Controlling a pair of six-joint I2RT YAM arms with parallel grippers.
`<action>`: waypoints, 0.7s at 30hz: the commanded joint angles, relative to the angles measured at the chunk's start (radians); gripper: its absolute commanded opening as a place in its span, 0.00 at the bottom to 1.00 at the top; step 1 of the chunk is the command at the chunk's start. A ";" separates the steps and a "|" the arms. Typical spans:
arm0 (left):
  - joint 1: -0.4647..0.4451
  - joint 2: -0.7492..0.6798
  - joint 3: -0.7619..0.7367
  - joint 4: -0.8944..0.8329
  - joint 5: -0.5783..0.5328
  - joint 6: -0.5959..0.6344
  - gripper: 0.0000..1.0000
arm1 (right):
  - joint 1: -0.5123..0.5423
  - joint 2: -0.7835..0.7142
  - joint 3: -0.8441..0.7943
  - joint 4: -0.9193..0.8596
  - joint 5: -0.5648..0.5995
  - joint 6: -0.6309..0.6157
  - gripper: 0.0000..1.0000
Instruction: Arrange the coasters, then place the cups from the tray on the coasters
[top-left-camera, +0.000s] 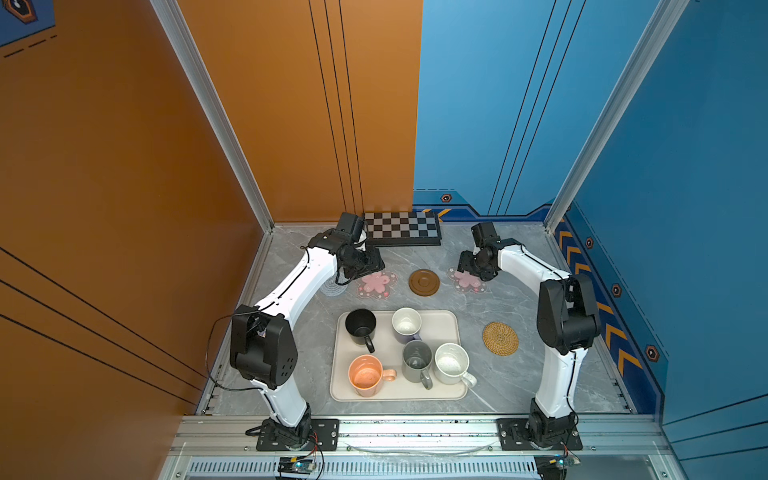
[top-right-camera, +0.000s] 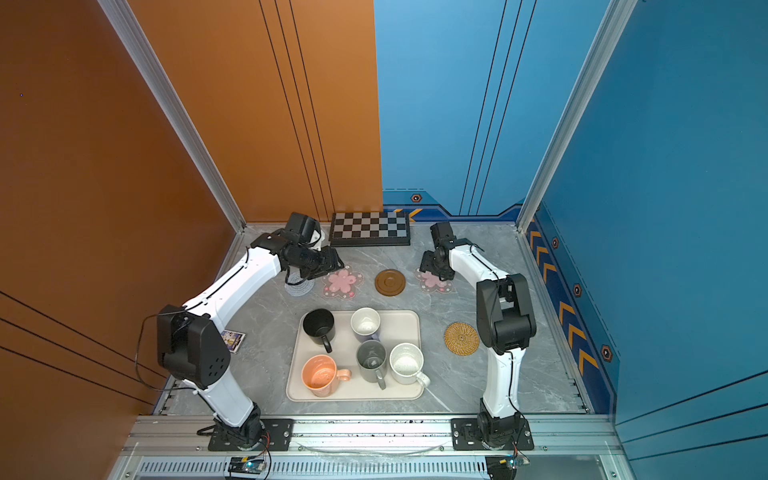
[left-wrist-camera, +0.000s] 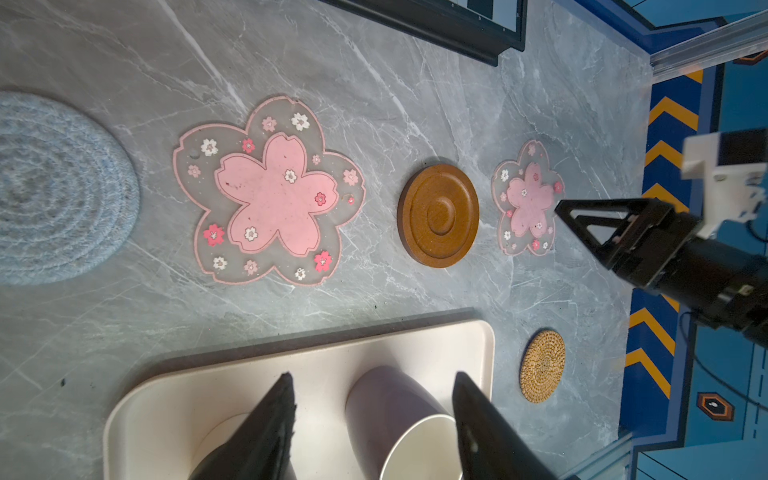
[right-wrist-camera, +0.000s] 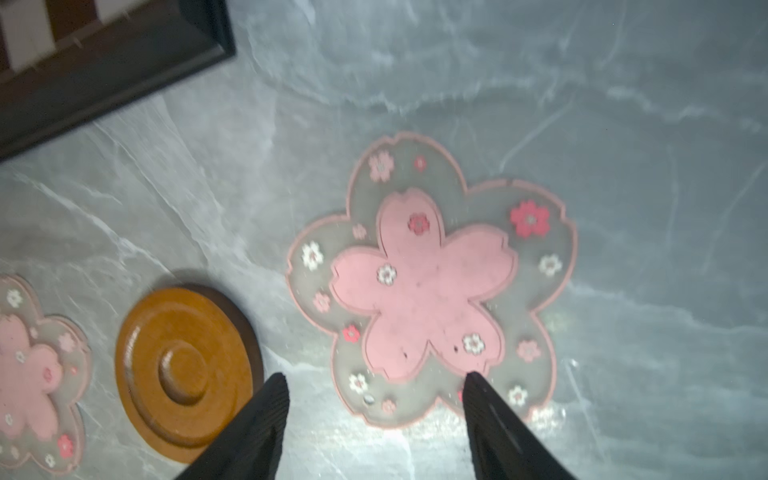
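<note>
Pink blossoms with clear, pink-lined borders dotted by small white and red flowers form the left flower coaster (top-left-camera: 377, 284) and the right flower coaster (top-left-camera: 469, 283). They lie flat in a row toward the back of the table (top-left-camera: 519, 374), with the round, ringed wooden coaster (top-left-camera: 424, 282) between them and the coiled blue-grey coaster (top-left-camera: 332, 286) at the row's left end, partly under the left arm. The tan rattan coaster (top-left-camera: 500, 338) lies apart, just right of the tray (top-left-camera: 395, 392). That cream tray holds five upright cups: the black cup (top-left-camera: 360, 326) and lavender cup (top-left-camera: 406, 325) at the back, the orange cup (top-left-camera: 365, 376), grey cup (top-left-camera: 417, 360) and speckled cup (top-left-camera: 451, 363) in front. The left gripper (left-wrist-camera: 372, 378) hangs near the left flower coaster, its jaws parted on nothing. The right gripper (right-wrist-camera: 374, 378) hovers low over the right flower coaster's edge, jaws spread and empty; whether a fingertip touches the mat cannot be told. A checkerboard (top-left-camera: 401, 228) rests against the back wall. A small printed card (top-right-camera: 232, 340) lies by the left arm, its print too small to read.
</note>
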 joint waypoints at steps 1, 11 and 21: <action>0.005 0.033 0.022 -0.006 -0.021 0.014 0.61 | -0.032 0.088 0.086 -0.054 0.046 -0.060 0.70; 0.010 0.118 0.093 -0.005 -0.015 0.025 0.61 | -0.063 0.211 0.248 -0.063 0.058 -0.166 0.71; 0.013 0.189 0.138 -0.004 0.009 0.023 0.61 | -0.061 0.254 0.296 -0.063 0.072 -0.237 0.72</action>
